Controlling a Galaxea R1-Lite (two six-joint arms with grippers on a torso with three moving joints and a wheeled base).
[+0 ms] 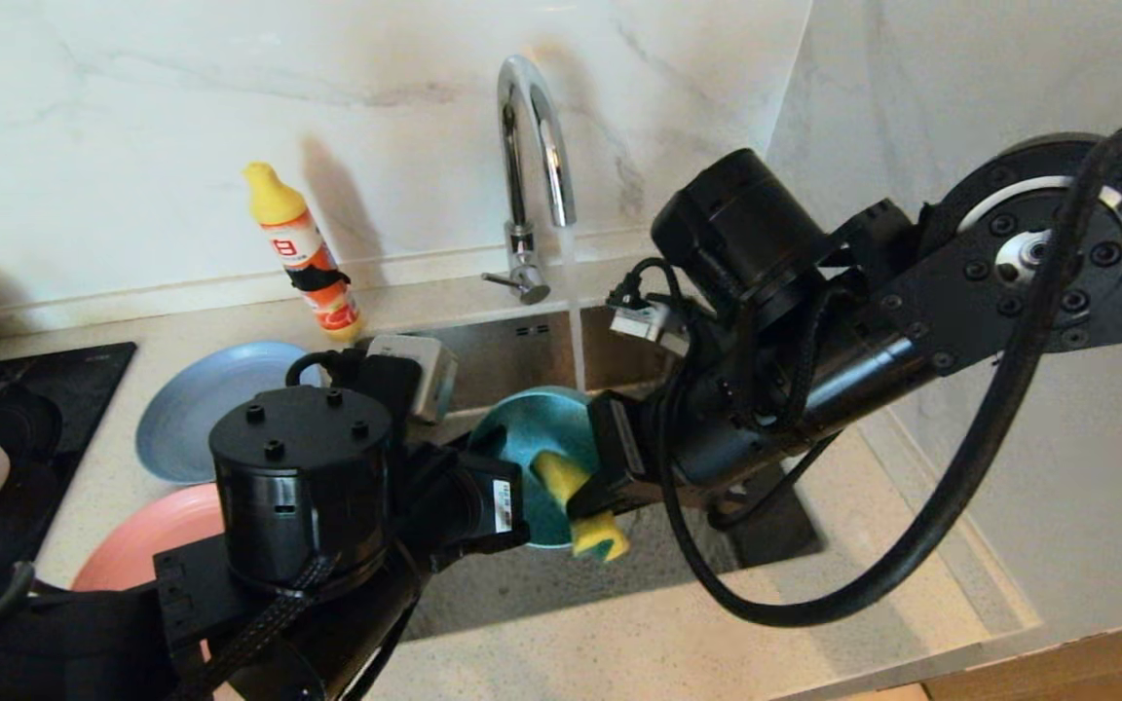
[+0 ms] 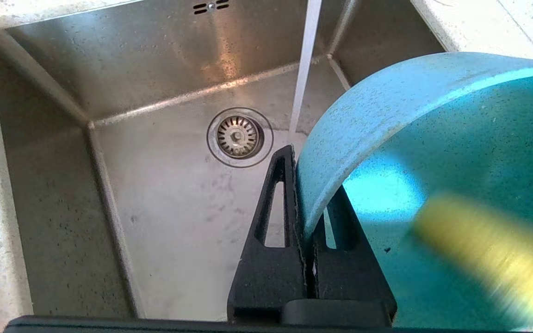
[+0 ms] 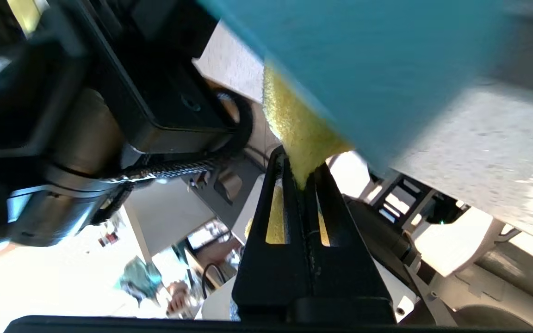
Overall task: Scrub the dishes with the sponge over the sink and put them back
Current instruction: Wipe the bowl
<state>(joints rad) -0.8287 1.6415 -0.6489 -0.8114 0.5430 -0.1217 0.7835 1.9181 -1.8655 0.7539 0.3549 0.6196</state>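
Speckled beige stone forms the countertop (image 1: 619, 643), and a white marble-like wall (image 1: 132, 117) with grey veins rises behind it. The sink (image 2: 164, 217), a brushed-steel basin, is set into this counter; its round strainer drain (image 2: 238, 136) is seen at the bottom. A thin stream of water (image 2: 304, 60) falls from the chrome gooseneck tap (image 1: 532, 146) into the basin. A yellow and orange bottle (image 1: 303, 248) stands on the counter left of the tap. On the counter left of the sink the grey-blue plate (image 1: 201, 389) lies flat, and the pink plate (image 1: 147, 535) lies nearer to the robot, partly hidden by the left arm. At the far left edge a dark hob (image 1: 45, 389) is seen, with a pale round thing on it that cannot be identified.

The teal bowl (image 1: 537, 433) is held tilted over the sink, its hollow side turned toward the right arm. The left gripper (image 2: 304, 217) is closed on the rim of this bowl: in the left wrist view one finger lies outside the wall and the other inside.

The sponge (image 1: 585, 511) is clamped in the right gripper (image 3: 301, 185), whose two black fingers are pressed together on the yellow foam. In the head view the sponge lies against the inner face of the bowl, near its lower edge, with the green scouring face at the end that sticks out below the bowl. In the right wrist view the foam touches the teal surface directly above the fingertips.
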